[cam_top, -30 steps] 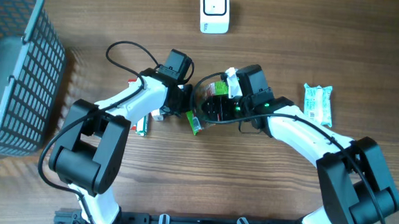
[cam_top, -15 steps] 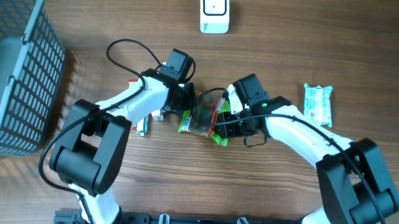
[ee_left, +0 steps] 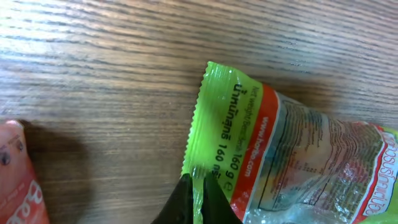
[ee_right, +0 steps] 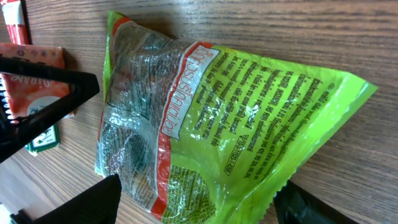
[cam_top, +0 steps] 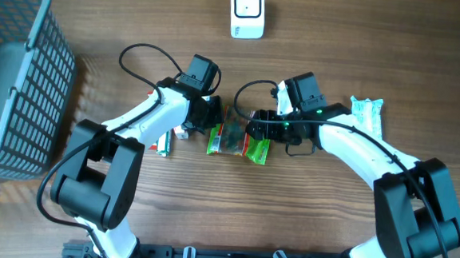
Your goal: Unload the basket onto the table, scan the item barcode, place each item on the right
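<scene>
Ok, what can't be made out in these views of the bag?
Barcode on the green snack bag: too small overhead; the right wrist print is glared and too small.
Red packet: cut by the left wrist picture's left edge.
Pale green packets: overhead, the right arm covers part.
Screen of the scanner: too small overhead.

Bg is one brown wood-grain tabletop [cam_top: 363, 41], grain running side to side in the overhead view; it fills all 3 views. Grey plastic lattice basket [cam_top: 53, 70] stands at the far-left corner, partly cut off by the pic edge. Light is soft & even from above. Faint shadow on the wood just beside the basket wall, mild sheen on the grain in left-wrist view.
</scene>
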Robot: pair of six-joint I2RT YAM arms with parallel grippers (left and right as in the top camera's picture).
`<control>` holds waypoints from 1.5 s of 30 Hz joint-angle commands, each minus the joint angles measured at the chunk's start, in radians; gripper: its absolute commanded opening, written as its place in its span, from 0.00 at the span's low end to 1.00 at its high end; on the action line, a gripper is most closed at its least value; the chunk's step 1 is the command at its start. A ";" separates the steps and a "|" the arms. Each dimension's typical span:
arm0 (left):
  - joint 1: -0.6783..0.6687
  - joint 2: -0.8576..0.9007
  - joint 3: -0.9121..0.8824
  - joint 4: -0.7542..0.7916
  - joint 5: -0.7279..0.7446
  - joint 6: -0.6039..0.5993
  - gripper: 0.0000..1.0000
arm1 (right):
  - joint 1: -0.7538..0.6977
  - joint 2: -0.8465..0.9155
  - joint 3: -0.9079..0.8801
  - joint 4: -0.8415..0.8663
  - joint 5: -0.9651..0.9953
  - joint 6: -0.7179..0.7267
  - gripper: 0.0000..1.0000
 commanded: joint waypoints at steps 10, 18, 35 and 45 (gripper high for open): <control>-0.011 0.119 -0.018 0.029 0.016 0.019 0.04 | 0.044 0.059 -0.137 0.254 -0.120 0.199 0.69; -0.011 0.119 -0.018 0.029 0.016 0.019 0.04 | 0.059 0.146 -0.163 0.446 -0.231 0.214 0.44; 0.082 -0.156 -0.016 0.041 -0.058 0.022 0.04 | -0.066 0.045 -0.163 0.415 -0.456 -0.159 0.04; 0.238 -0.452 -0.016 -0.033 -0.056 0.063 0.04 | -0.201 -0.242 -0.156 0.187 -0.532 -0.492 0.04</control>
